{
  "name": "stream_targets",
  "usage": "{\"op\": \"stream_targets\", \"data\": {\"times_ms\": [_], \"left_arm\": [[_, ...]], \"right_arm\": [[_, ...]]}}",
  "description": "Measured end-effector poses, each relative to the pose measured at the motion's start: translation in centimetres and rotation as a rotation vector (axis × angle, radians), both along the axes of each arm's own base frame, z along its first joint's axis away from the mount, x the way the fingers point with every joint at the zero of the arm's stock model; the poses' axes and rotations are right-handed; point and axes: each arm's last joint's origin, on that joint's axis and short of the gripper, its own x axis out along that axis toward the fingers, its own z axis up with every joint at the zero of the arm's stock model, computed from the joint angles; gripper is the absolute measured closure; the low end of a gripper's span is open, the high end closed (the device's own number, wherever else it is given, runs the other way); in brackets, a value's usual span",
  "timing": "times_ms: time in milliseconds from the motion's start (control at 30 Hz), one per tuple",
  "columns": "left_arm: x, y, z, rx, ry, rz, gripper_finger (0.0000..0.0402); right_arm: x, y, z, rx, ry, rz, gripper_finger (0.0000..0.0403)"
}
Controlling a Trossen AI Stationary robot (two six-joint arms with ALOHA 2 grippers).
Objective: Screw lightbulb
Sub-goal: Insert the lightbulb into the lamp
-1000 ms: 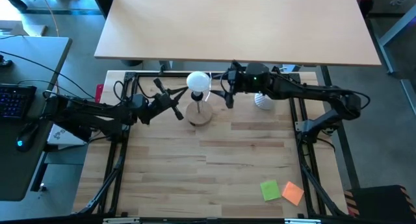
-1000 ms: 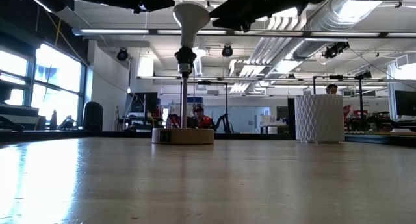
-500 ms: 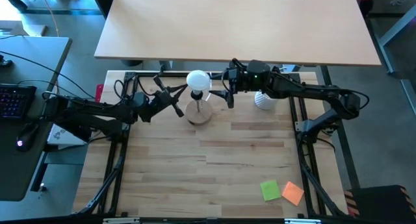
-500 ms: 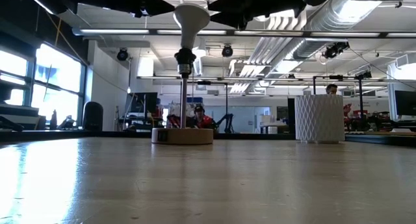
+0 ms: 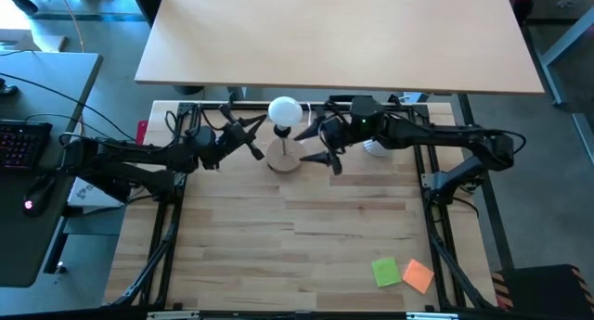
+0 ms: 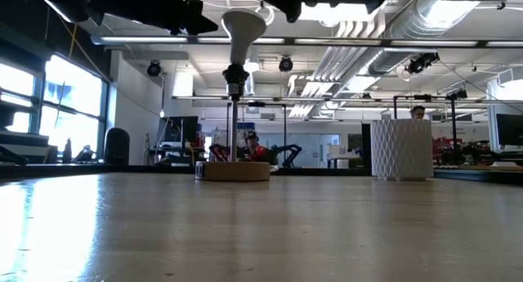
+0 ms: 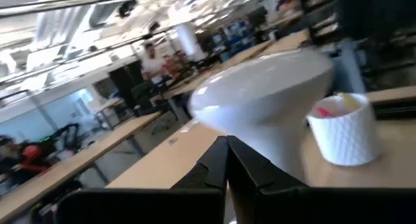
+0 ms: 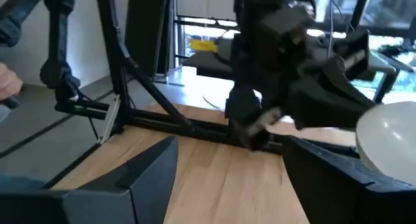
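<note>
The white lightbulb (image 5: pixel 285 109) stands upright on the lamp, its screw end in the black socket (image 6: pixel 235 73). The socket tops a thin stem on the round wooden base (image 5: pixel 283 159). My left gripper (image 5: pixel 257 140) is shut, just left of the bulb and level with it. In the left wrist view its tips (image 7: pixel 227 154) sit in front of the bulb's neck. My right gripper (image 5: pixel 318 142) stands open to the right of the lamp with nothing between its fingers. The bulb (image 8: pixel 390 136) shows at the edge of the right wrist view. My left gripper comes level from the table's left, and its shut fingertips stand at the bulb's cone-shaped neck (image 7: pixel 263 149). Whether they touch it I cannot tell.
A white ribbed cup (image 5: pixel 375 146) with pink items stands behind the right arm at the far right. A green (image 5: pixel 386 272) and an orange sticky note (image 5: pixel 419 275) lie near the front right. The wooden table (image 5: pixel 297 236) lies bare in the middle and near side.
My right gripper has drawn back from the bulb toward the table's near side. It has turned, so its open fingers no longer flank the bulb. My left gripper, still shut, has moved toward the far edge and closer to the bulb.
</note>
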Motion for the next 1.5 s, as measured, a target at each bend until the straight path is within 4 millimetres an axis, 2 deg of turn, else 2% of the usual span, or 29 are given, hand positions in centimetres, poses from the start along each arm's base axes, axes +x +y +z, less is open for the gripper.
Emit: {"op": "stream_targets", "data": {"times_ms": [100,233,300,367,467,500,600,733,933,1267,1500], "left_arm": [[0.0,-0.1,-0.2,0.001,0.023,0.041,0.0401],[0.0,-0.8,0.0,0.020,0.023,0.026,0.0402],[0.1,-1.1,0.1,0.021,0.015,0.012,0.0402],[0.1,-1.5,0.2,0.023,-0.002,-0.004,0.0402],[0.2,-1.9,0.5,0.030,-0.033,-0.076,0.0401],[0.2,-2.0,0.6,0.032,-0.046,-0.097,0.0401],[0.2,-2.1,0.9,0.033,-0.082,-0.119,0.0401],[0.4,-1.5,0.7,0.033,-0.081,-0.104,0.0402],[0.9,-0.4,0.1,0.010,-0.096,-0.102,0.0402],[1.2,0.2,-0.1,0.017,-0.104,-0.031,0.0402],[1.0,0.8,-0.6,0.001,-0.064,0.109,0.0402]], "right_arm": [[-0.5,0.1,0.4,-0.018,0.009,-0.056,0.0132],[-1.7,-0.6,0.9,-0.085,0.060,-0.303,0.0165],[-2.1,-1.2,1.0,-0.117,0.084,-0.446,0.0206],[-2.2,-2.1,0.9,-0.125,0.093,-0.563,0.0264],[-1.8,-3.9,0.5,-0.089,0.057,-0.649,0.0364],[-1.6,-4.5,0.2,-0.080,0.051,-0.665,0.0383],[-0.8,-6.0,-0.8,-0.033,0.029,-0.701,0.0385],[-0.3,-6.6,-1.1,0.003,-0.004,-0.612,0.0396],[0.1,-5.9,-1.0,0.020,-0.021,-0.560,0.0400],[-0.1,-4.5,-0.9,0.031,0.026,-0.537,0.0402],[-0.6,-1.8,0.1,0.052,0.050,-0.329,0.0403]]}}
